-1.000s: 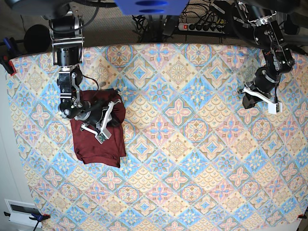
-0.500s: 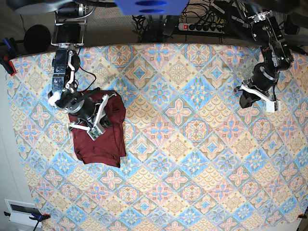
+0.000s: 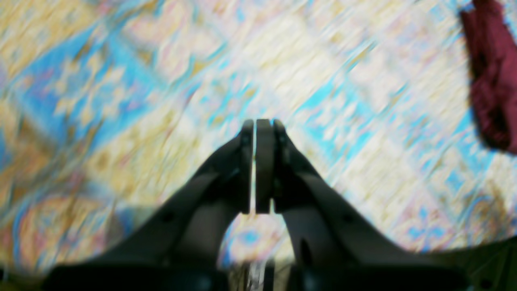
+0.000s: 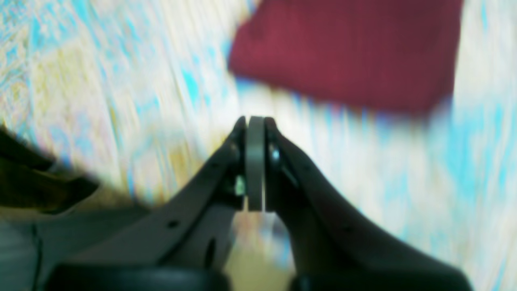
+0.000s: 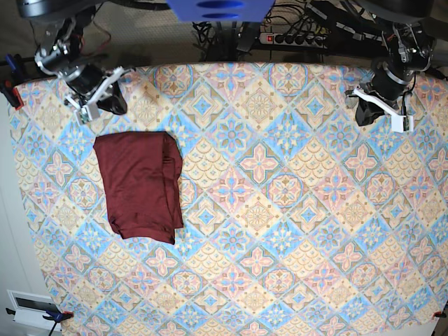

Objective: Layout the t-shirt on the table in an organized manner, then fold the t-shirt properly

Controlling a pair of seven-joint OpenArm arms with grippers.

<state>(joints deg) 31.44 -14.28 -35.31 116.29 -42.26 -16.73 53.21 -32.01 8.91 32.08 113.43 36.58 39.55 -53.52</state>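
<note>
The dark maroon t-shirt (image 5: 140,185) lies folded into a rough rectangle on the left part of the table (image 5: 280,210), with nothing touching it. My right gripper (image 5: 112,101) hovers at the table's far left corner, behind the t-shirt and apart from it. In the right wrist view this gripper (image 4: 254,121) is shut and empty, with the t-shirt (image 4: 347,52) blurred ahead of it. My left gripper (image 5: 362,112) is near the far right edge. In the left wrist view it (image 3: 255,123) is shut and empty, and the t-shirt (image 3: 492,81) shows at the right border.
A power strip (image 5: 297,38) and cables lie behind the table's far edge. A red clamp (image 5: 10,92) grips the cloth at the left edge. A white device (image 5: 31,308) sits off the near left corner. Both wrist views are motion-blurred.
My right arm has lifted off the t-shirt and drawn back to the far left corner. My left arm has moved back toward the far right edge. The t-shirt stays folded in place.
</note>
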